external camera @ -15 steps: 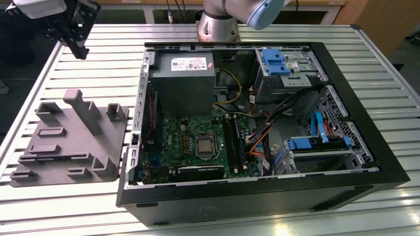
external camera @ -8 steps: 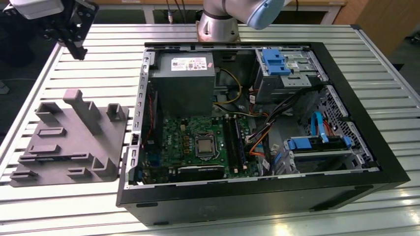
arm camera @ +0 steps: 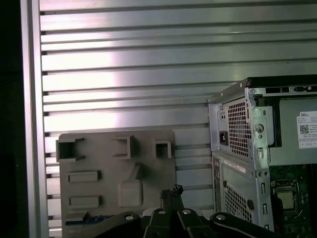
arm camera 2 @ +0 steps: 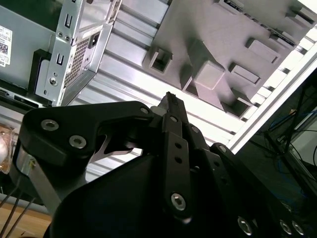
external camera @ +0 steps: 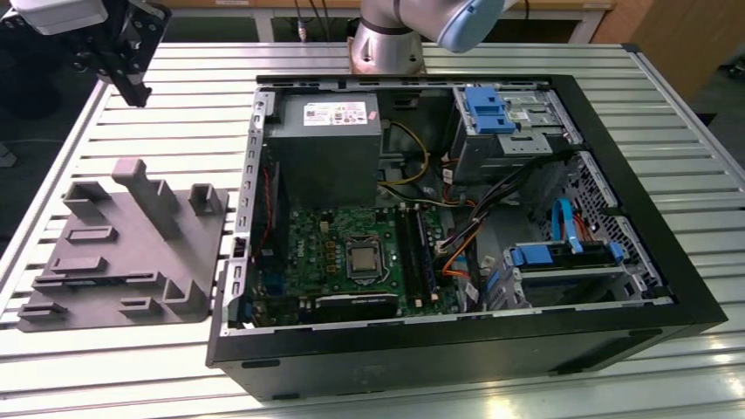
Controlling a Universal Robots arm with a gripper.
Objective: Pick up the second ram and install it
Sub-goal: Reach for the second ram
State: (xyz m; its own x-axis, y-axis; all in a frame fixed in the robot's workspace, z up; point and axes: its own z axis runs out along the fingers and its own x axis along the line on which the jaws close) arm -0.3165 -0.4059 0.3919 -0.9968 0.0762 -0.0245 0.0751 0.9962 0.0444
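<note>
My gripper [external camera: 138,94] hangs high above the table's far corner on the exterior view's left, well clear of the grey fixture [external camera: 117,253] below it. Its black fingers are pressed together with nothing between them in both wrist views [arm camera 2: 170,97] [arm camera: 171,191]. The second ram lies in its holder on the fixture. A thin bluish strip [arm camera: 81,218] shows on the fixture [arm camera: 109,158] beside the gripper's links; it is the second ram. The green motherboard [external camera: 326,236] lies in the open computer case [external camera: 466,349], with its long black slots [external camera: 417,249] beside the processor.
The case holds a grey power supply [external camera: 324,140], blue drive brackets [external camera: 489,109] and loose cables [external camera: 466,244]. Upright posts [external camera: 146,188] rise from the grey fixture. The ribbed metal table [external camera: 174,105] runs between the fixture and the case. The arm's base [external camera: 390,39] stands behind the case.
</note>
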